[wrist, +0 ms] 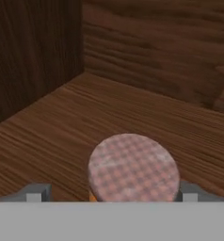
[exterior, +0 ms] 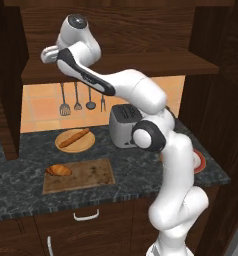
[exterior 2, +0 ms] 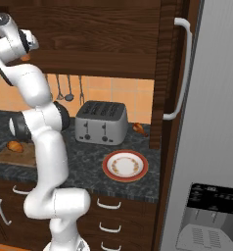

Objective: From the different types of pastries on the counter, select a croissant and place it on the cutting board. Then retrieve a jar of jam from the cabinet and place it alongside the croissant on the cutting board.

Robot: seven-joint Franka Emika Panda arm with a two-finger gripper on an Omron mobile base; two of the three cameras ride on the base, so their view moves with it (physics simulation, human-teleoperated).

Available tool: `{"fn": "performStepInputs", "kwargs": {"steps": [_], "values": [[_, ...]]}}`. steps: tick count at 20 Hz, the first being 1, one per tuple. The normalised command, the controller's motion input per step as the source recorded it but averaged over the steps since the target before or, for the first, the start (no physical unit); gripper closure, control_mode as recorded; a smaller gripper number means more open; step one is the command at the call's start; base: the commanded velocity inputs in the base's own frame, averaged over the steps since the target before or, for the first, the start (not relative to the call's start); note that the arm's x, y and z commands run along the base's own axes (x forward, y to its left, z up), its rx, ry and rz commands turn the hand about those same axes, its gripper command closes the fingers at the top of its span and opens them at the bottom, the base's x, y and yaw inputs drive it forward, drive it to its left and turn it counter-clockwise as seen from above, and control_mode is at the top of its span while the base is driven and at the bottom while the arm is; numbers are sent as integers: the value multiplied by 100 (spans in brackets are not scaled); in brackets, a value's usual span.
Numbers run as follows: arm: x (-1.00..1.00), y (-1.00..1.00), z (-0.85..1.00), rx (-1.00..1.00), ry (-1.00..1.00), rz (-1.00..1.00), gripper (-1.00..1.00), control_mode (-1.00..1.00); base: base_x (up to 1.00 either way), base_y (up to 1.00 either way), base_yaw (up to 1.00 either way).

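- Done: the croissant (exterior: 58, 170) lies on the left end of the cutting board (exterior: 86, 176), at the near edge of the counter (exterior: 141, 170).
- The long loaf (exterior: 74, 138) sits on a round wooden plate (exterior: 86, 143) farther back, left of the toaster (exterior: 125, 125); it is not needed.
- In hand: the arm is raised into the cabinet (exterior: 141, 62) above the counter.
- The hand view shows the jar of jam (wrist: 133, 170) upright on the cabinet floor, away from the back left corner, its checked lid facing the camera.
- The gripper (wrist: 111, 193) has its jaws wide apart, one fingertip on each side of the jar, not clamped on it.
- Left, as I judge it: close on the jar, lift it out and set it beside the croissant on the board.
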Motion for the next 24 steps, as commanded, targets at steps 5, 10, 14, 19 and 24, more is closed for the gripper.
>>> {"fn": "performStepInputs", "kwargs": {"steps": [5, 10, 14, 19, 24], "values": [[-2, 0, 0, 0, -7, 0, 100, -100, 0, 0, 0], [-46, -17, -3, 2, -11, 0, 100, -100, 0, 0, 0], [-76, -27, 0, 2, -18, 0, 100, -100, 0, 0, 0], [-96, -27, 0, 20, -14, 0, 100, -100, 0, 0, 0], [-100, -43, 0, 47, -13, 0, 100, -100, 0, 0, 0]]}}
